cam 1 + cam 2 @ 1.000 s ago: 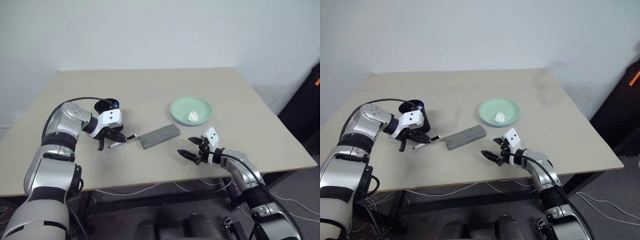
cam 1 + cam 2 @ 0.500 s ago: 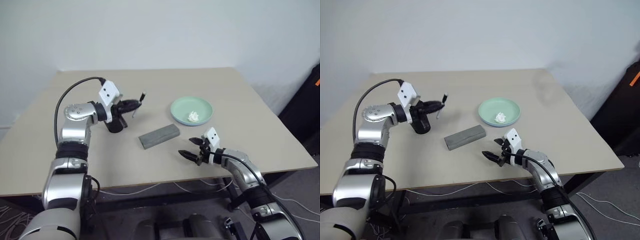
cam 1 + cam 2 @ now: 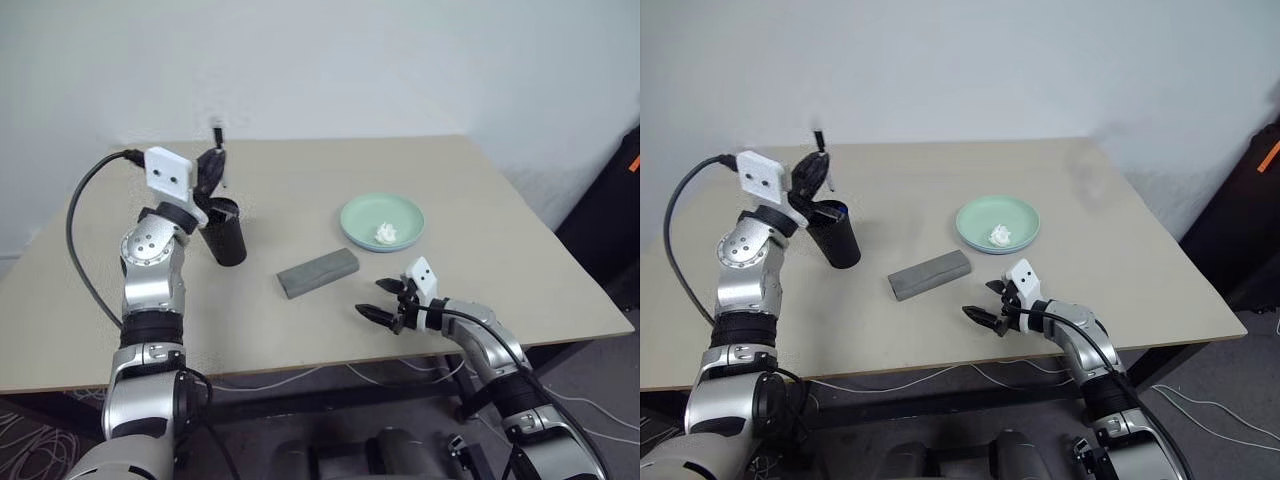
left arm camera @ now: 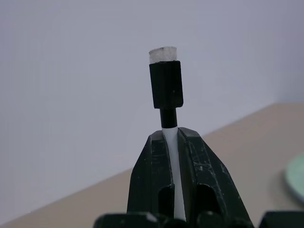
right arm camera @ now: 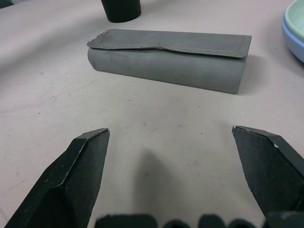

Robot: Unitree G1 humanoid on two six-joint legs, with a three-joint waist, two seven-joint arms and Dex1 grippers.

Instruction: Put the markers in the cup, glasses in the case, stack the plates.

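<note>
The left hand (image 3: 213, 165) is pinching the black-capped marker (image 4: 167, 95) by its white barrel, cap end up past the fingertips, so the pen stands nearly upright above the rim of the cup (image 3: 225, 232); held that way, its lower end can likely drop straight in. A bit of blue shows at the cup's rim in the right eye view, which I take for the other marker already inside, though it is too small to be sure. The left arm is raised with the forearm upright and the wrist bent over the cup. The right hand (image 3: 392, 303) hovers low over the tabletop (image 3: 480, 200) near its front edge, fingers (image 5: 76, 175) spread wide and empty, aimed at the closed grey case (image 5: 168, 57) lying just ahead of it. Beyond the case sits the mint green plate (image 3: 382, 222), stacked on the light blue one, with a white tissue wad (image 3: 386, 234) on it. The glasses cannot be made out.
</note>
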